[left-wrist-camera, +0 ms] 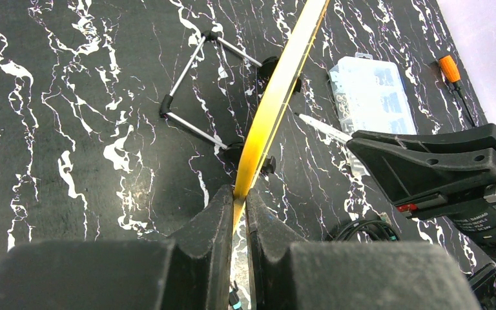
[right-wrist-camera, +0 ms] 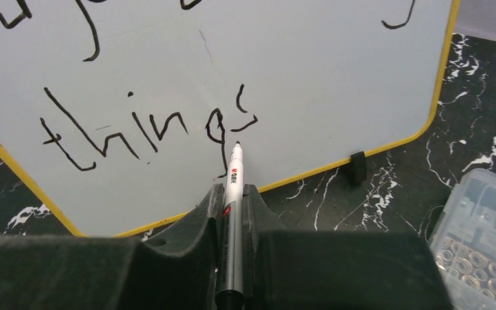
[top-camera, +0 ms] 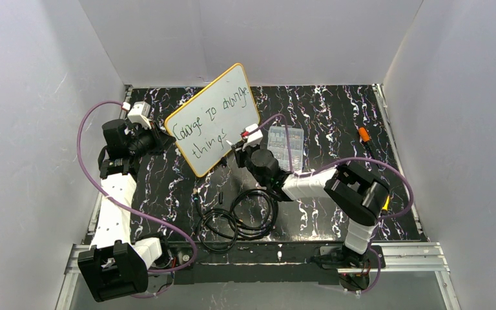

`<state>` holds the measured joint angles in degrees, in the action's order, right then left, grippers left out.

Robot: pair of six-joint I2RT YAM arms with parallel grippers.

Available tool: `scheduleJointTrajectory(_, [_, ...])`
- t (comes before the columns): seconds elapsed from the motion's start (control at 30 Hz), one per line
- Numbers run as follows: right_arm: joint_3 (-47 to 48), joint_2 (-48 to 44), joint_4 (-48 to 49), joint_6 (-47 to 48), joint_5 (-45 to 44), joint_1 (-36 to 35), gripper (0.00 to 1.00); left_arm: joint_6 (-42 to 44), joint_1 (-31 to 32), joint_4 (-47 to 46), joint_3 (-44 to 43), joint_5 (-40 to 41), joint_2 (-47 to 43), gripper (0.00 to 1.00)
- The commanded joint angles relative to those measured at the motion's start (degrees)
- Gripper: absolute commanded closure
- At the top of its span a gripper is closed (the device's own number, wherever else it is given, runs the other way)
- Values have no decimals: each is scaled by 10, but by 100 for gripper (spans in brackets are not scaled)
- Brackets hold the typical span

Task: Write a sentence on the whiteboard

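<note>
Sentence — top cut (rt wrist)

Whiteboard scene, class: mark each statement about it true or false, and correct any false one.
1. The right hand is shut on a silver marker pen. True.
2. The left hand hangs open, clear of the yellow-rimmed white whiteboard. False: it is shut on the board's rim.
3. The lower line of the dark handwritten sentence reads "things". True.
4. In the top view, the clear compartmented plastic box lies left of the whiteboard. False: it lies to its right.
</note>
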<state>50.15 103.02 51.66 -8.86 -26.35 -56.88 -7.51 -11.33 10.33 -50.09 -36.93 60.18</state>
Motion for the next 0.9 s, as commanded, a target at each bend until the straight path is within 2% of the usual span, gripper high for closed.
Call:
scheduleJointTrajectory(0.0, [-2, -35, 19, 3, -66, 0, 99, -2, 7, 6, -2, -18, -10, 100])
scheduleJointTrajectory(0.87, [52, 35, 39, -13, -18, 31, 99, -1, 6, 7, -3, -18, -6, 100])
